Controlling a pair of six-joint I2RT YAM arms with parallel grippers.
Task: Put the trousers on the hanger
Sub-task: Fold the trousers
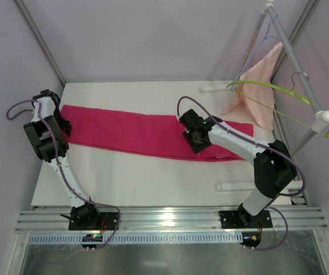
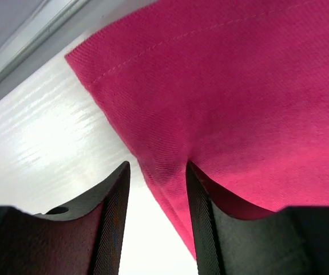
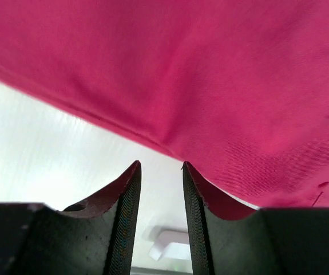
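Both left tool (image 2: 157, 172) and right tool (image 3: 161, 169) parted, at trousers (image 1: 135, 132) edge

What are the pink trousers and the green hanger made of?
The trousers look like woven cotton-type cloth, matte: a fine diagonal weave and a stitched seam show close up. The hanger looks like thin plastic or coated wire, smooth; it is too small to tell which.

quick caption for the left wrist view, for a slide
Open left gripper at the edge of the magenta trousers on the white table
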